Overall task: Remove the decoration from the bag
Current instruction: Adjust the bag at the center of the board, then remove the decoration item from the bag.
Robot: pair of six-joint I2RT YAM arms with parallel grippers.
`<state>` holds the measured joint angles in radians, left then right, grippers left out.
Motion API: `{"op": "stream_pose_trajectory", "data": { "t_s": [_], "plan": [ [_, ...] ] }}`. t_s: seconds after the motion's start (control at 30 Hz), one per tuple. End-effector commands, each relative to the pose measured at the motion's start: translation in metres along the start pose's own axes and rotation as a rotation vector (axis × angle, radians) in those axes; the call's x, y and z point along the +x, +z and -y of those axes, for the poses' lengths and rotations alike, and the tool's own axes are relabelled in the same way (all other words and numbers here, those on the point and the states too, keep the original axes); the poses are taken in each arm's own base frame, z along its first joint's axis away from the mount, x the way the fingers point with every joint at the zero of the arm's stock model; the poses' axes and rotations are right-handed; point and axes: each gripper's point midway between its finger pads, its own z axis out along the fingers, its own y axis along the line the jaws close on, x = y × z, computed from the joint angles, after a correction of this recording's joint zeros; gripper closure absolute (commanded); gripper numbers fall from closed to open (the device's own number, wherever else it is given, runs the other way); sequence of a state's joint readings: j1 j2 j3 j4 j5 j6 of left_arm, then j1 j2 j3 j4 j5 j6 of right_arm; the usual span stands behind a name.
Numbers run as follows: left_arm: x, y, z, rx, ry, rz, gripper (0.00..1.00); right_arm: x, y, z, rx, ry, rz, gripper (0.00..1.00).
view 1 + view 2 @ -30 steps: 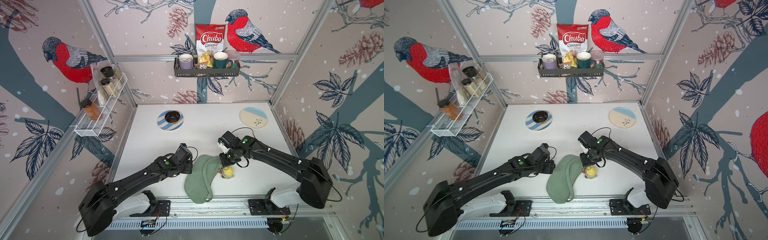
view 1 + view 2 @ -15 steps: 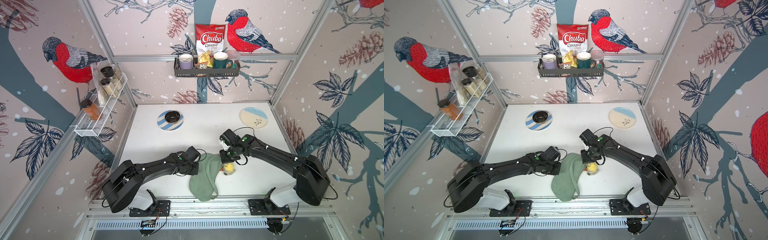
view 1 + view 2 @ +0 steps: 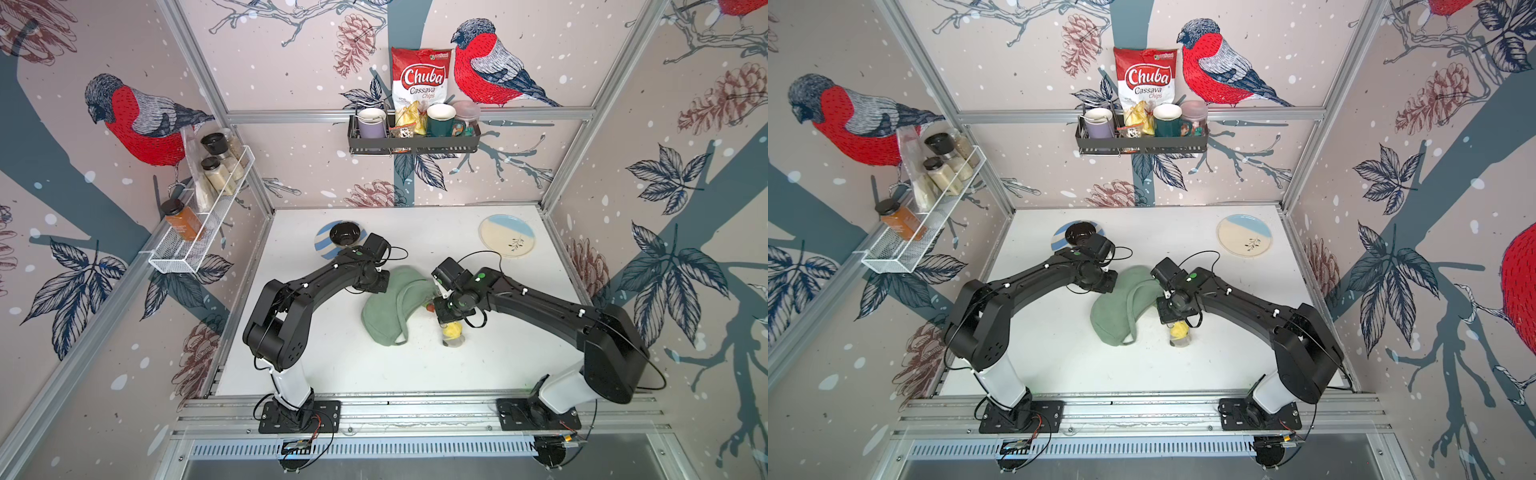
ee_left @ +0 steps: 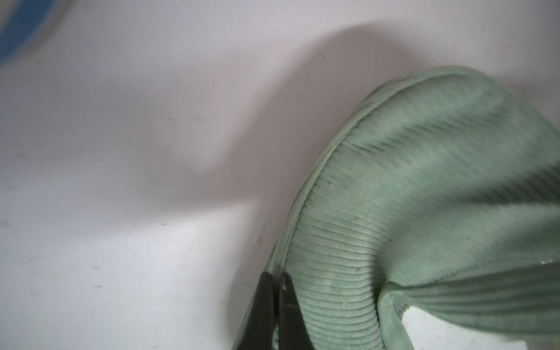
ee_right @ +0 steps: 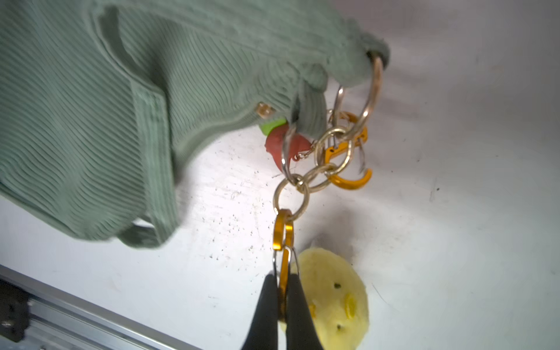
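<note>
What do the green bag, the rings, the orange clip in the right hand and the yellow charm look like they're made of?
Bag: matte corduroy-like fabric, fine ribs. Rings: pale-gold metal, bright glints. Held orange clip: likely anodised metal, smooth sheen. Yellow charm: perhaps plush or felt, fuzzy edge, blurred.

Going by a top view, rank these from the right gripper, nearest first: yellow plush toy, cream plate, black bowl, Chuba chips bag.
1. yellow plush toy, just beside the right gripper, near the front.
2. cream plate, back right.
3. black bowl, back left, on the striped plate.
4. Chuba chips bag, on the back-wall shelf.
</note>
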<state>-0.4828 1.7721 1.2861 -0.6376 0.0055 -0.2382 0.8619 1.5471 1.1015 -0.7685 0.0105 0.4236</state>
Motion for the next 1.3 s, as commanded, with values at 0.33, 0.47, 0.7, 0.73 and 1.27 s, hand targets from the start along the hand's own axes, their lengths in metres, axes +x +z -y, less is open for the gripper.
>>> {"op": "stream_pose_trajectory", "data": {
  "t_s": [0.33,0.47,0.7,0.73,1.27],
  "plan": [
    [0.001,-0.07,0.089,0.608,0.01,0.087,0.61,-0.039,0.01,-0.007,-0.035,-0.383,0.238,1.0],
    [0.002,-0.078,0.152,0.842,0.083,0.216,0.55,-0.036,0.008,-0.007,-0.104,-0.39,0.242,1.0],
    [0.016,-0.04,0.178,0.921,0.157,0.292,0.55,-0.027,-0.001,-0.012,-0.26,-0.378,0.237,1.0],
    [0.015,-0.037,0.176,0.918,0.16,0.302,0.56,-0.026,-0.003,-0.013,-0.277,-0.382,0.233,1.0],
    [0.024,-0.011,0.172,1.027,-0.433,0.014,0.69,-0.038,0.009,0.019,0.043,-0.408,0.31,1.0]
  ]
}}
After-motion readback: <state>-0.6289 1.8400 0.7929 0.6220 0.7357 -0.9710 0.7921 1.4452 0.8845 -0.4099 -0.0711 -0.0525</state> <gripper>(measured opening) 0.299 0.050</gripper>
